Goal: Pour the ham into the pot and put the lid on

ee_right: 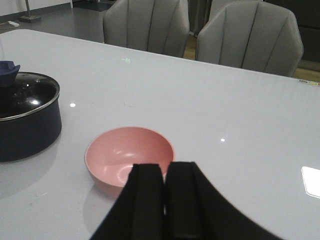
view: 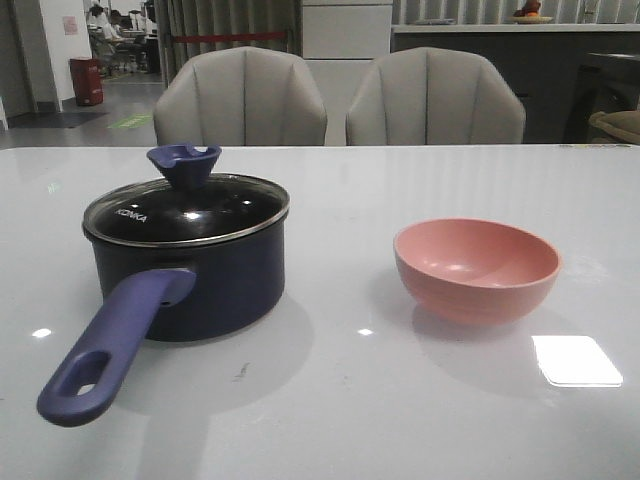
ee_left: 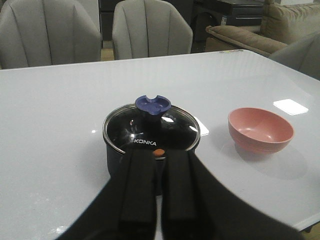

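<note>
Grey padded chairs (view: 240, 97) stand behind a glossy white tabletop (view: 340, 400) that carries only two vessels. On the robot's left sits the pot (view: 215, 285), its long handle (view: 112, 343) pointing toward the near edge, and the lid (view: 186, 208) rests squarely on its rim with the blue knob (view: 184, 160) upright. Well apart on the right stands the pink bowl (view: 476, 268), which looks empty in every view. No ham slices can be seen; whether they lie under the dark glass cannot be told.

Neither arm shows in the front view. The left claw (ee_left: 159, 192) hangs short of the pot's near side, the right claw (ee_right: 164, 200) short of the bowl's near rim, each with its fingers pressed together and holding nothing.

By this layout the task looks finished. Should the lid need lifting, the notched knob is the place to pinch: glass and steel rim are likely heavy, slick and breakable, so a firm centred grip suits. The pot seems stiff and weighty, best taken by the handle.
</note>
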You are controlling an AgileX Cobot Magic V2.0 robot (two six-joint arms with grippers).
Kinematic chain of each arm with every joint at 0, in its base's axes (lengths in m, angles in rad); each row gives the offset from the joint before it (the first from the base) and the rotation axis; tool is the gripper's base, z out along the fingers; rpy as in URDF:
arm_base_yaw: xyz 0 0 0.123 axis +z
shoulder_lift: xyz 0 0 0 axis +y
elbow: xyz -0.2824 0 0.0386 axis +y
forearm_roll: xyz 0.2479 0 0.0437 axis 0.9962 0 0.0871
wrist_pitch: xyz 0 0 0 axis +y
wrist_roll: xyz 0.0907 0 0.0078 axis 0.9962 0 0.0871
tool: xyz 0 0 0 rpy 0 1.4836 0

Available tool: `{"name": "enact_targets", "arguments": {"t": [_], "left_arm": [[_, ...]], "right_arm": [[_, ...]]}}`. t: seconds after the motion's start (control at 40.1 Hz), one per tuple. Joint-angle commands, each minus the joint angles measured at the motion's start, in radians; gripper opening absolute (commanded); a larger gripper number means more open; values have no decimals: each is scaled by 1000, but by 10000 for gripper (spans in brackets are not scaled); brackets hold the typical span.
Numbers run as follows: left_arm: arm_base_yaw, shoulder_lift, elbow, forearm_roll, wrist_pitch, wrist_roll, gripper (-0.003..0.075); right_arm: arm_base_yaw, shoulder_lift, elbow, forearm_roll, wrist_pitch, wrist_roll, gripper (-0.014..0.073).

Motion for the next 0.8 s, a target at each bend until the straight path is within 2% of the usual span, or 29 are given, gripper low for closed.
{"name": "enact_targets", "arguments": {"t": [0.0,0.175,0.499,0.648,0.773], "left_arm": [[-5,11,-26,-5,-81,1,132],[19,11,19,62,-148,1,132],[375,-124,295,68,-427,1,132],[449,-179,372,66,-454,1,132],[460,-177,396,66,-445,1,132]], "right_arm": [[0,6,-28,7,-69,-11,148],[0,6,-28,7,-69,-11,148],[0,6,-28,7,-69,-11,148],[0,6,-28,7,-69,-11,148],[0,6,-28,7,-69,-11,148]]}}
